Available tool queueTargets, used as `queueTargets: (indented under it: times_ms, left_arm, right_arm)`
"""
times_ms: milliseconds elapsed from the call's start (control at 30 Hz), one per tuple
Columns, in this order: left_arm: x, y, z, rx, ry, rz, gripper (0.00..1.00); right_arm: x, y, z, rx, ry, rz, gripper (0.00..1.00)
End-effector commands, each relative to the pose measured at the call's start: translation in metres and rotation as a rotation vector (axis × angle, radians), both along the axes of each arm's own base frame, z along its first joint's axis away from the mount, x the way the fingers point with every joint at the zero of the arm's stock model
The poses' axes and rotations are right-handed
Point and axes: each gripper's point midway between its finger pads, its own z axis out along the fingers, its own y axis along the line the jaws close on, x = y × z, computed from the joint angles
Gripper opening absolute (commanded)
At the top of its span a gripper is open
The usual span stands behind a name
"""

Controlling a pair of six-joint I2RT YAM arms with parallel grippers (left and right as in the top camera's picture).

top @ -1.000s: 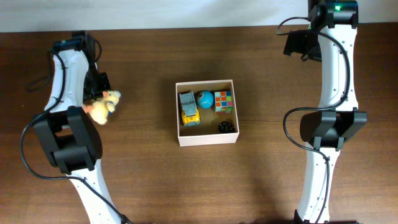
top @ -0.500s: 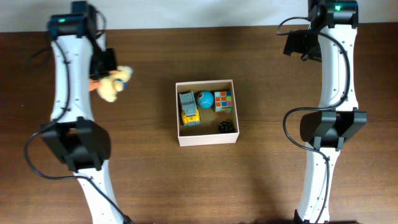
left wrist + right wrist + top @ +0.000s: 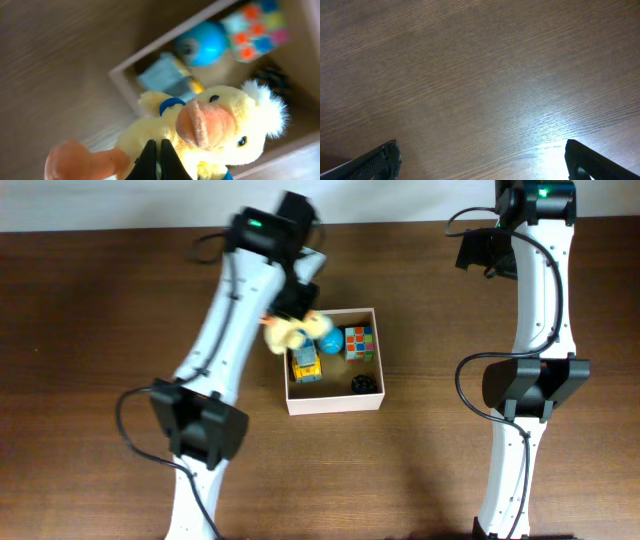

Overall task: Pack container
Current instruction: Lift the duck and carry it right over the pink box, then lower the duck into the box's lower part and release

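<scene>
container (image 3: 335, 403): square shallow box, white walls, tan inside, at mid-table in the overhead view. contents, 4:
- grey-and-yellow toy truck (image 3: 304, 364), left side, its far end covered from above
- blue ball (image 3: 331, 339)
- multicoloured cube (image 3: 360, 343)
- small dark item (image 3: 366, 384), too small to identify

plush duck (image 3: 215, 120): above the box's far-left corner, pinched in the left gripper (image 3: 156, 152), jaws nearly together on its body. lower body cut off in the wrist view.

right gripper (image 3: 480, 160): spread wide, only 2 fingertips in frame, over bare table (image 3: 480, 75), well apart from the box.
</scene>
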Motion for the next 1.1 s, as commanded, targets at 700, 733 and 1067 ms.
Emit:
queueTargets:
  times_ms: [700, 733, 1067]
  left_arm:
    - [-0.058, -0.074, -0.026, -0.003, 0.090, -0.169, 0.02]
    - [-0.060, -0.076, -0.034, -0.007, 0.104, -0.171, 0.03]
    - [-0.066, -0.073, -0.061, 0.020, 0.151, -0.173, 0.03]
  right_arm:
    - [0.002, -0.001, -0.005, -0.014, 0.008, -0.006, 0.98]
    - [0.002, -0.001, -0.005, -0.014, 0.008, -0.006, 0.99]
    - [0.002, -0.001, -0.005, -0.014, 0.008, -0.006, 0.99]
